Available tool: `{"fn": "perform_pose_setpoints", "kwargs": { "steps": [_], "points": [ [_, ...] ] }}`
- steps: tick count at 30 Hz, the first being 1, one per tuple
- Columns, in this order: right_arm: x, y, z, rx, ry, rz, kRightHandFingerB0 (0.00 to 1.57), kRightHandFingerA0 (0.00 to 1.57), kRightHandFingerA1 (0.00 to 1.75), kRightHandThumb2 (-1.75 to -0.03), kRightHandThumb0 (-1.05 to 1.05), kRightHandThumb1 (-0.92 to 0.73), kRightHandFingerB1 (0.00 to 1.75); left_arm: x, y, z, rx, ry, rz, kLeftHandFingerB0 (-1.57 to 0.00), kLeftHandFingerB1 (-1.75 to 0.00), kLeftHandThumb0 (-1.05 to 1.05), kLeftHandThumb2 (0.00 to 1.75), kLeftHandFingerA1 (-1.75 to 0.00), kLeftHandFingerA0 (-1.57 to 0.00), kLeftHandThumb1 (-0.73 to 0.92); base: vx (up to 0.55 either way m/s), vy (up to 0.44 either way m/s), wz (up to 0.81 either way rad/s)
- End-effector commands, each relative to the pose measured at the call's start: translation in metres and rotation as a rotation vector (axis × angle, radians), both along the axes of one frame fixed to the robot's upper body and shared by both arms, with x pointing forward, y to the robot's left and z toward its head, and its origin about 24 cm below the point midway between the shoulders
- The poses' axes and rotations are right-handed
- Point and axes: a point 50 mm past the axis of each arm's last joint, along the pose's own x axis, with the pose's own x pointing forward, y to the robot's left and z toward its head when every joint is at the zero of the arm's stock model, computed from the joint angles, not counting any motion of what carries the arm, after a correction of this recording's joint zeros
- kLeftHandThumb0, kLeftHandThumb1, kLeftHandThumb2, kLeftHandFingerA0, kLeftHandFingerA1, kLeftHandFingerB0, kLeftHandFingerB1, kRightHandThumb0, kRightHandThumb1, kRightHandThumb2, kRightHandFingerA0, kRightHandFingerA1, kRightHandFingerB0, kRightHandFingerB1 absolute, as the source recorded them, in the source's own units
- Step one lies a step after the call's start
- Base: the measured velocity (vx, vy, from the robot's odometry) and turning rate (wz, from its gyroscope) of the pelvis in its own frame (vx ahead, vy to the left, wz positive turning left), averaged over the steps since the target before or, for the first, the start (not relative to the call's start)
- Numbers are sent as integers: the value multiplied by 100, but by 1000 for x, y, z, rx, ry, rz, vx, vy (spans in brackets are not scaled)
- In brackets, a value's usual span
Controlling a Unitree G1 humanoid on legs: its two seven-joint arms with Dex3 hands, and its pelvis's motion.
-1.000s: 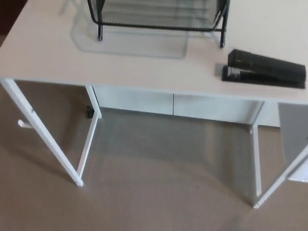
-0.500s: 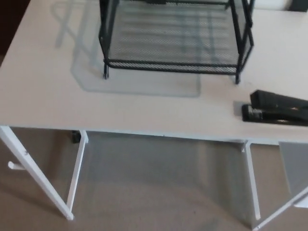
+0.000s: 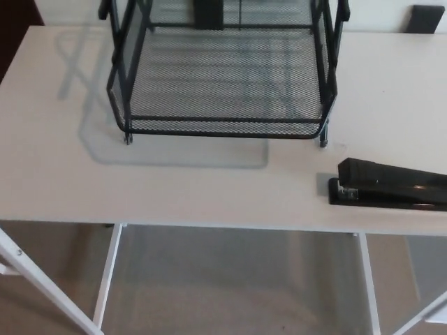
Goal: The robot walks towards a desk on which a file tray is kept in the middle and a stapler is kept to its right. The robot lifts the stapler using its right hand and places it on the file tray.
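Looking down on a white desk. In the middle, toward the back: a black wire file tray, standing upright on thin little feet. Casts a pale grey shadow on the desk, just in front and out to the left.

To the right of the tray, near the front edge: a black stapler. Lies flat on the desk, long side going left to right. Not touching the tray, but near its front right foot. Runs off the right side of the picture, so no seeing its far end.

Under the desk: white legs and brown floor. At the top right, a small dark thing, too cut off to tell what.

Neither the left hand nor the right hand showing, so no way to tell if fingers are open or closed.
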Motion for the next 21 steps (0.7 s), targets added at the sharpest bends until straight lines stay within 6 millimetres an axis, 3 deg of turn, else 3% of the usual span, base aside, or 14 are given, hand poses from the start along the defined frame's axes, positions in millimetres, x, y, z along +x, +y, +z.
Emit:
{"fn": "perform_pose_setpoints", "kwargs": {
  "steps": [1, 6, 7, 8, 9, 10, 11, 14, 15, 16, 17, 20, 21],
  "points": [
    [4, -2, 5, -35, 13, 11, 0, 1, 50, -98, -32, -47, 49, -2, 3, 3, 22, 3, -4, -34, -37, -54, 66, -40, -30, 89, 75, 55, -10],
    [6, 0, 5, -37, -27, 17, 0, 3, 53, -97, -32, -45, 49, -1, 5, 4, 45, 20, -36, -34, -37, -55, 67, -40, -30, 89, 64, 174, -7],
    [5, 0, 4, -21, -31, -14, 0, 3, 53, -98, -30, -47, 48, -2, 7, 5, 39, 12, -19, -30, -52, -64, 104, -52, -24, 74, 47, 287, -14],
    [5, 0, 4, -22, -40, -20, 0, 3, 53, -98, -30, -47, 48, -2, 7, 5, 44, 14, -23, -30, -52, -64, 104, -52, -24, 74, 47, 264, -29],
    [5, -1, 5, 23, -92, -65, 0, 4, 53, -98, -28, -51, 48, -2, 7, 6, 14, -6, 15, -33, -38, -54, 66, -42, -28, 87, 50, 255, 28],
    [4, -1, 5, 24, -91, -66, 0, 4, 53, -98, -28, -51, 48, -3, 7, 5, 15, -5, 14, -33, -38, -54, 66, -42, -28, 87, 53, 169, 2],
    [3, -5, 13, 161, -292, -220, 13, 16, 46, -57, -29, -57, 28, -3, 8, 6, 16, -12, 27, -32, -53, -61, 103, -52, -22, 71, 74, 110, 14],
    [8, -7, 22, 186, -375, -286, 10, 25, 50, -60, -30, -60, 23, -5, 14, 11, -5, -55, 153, -21, -48, -55, 100, -56, -32, 66, 22, -9, 4],
    [11, -10, 30, 304, -468, -332, 5, 10, 54, -69, -30, -58, 20, -5, 14, 14, -33, -114, 183, -28, -36, -51, 64, -43, -34, 83, 64, -28, 12],
    [17, -15, 48, 199, -534, -257, 7, 19, 56, -71, -43, -56, 21, -2, 17, 20, -26, -165, 200, -22, -46, -58, 94, -52, -30, 71, 0, 0, 0],
    [21, -17, 58, 147, -565, -235, 10, 25, 54, -61, -42, -57, 22, -1, 19, 22, -29, -193, 228, -27, -35, -54, 65, -43, -36, 85, 59, -35, 9],
    [28, -21, 79, 109, -635, -240, 12, 24, 47, -58, -47, -56, 27, 1, 25, 27, -40, -253, 301, -26, -35, -53, 65, -42, -37, 85, 0, 0, 0],
    [31, -22, 90, 90, -658, -210, 7, 19, 53, -74, -55, -40, 39, 3, 29, 27, -42, -263, 342, -26, -34, -54, 65, -41, -38, 84, 0, 0, 0]
  ]
}}
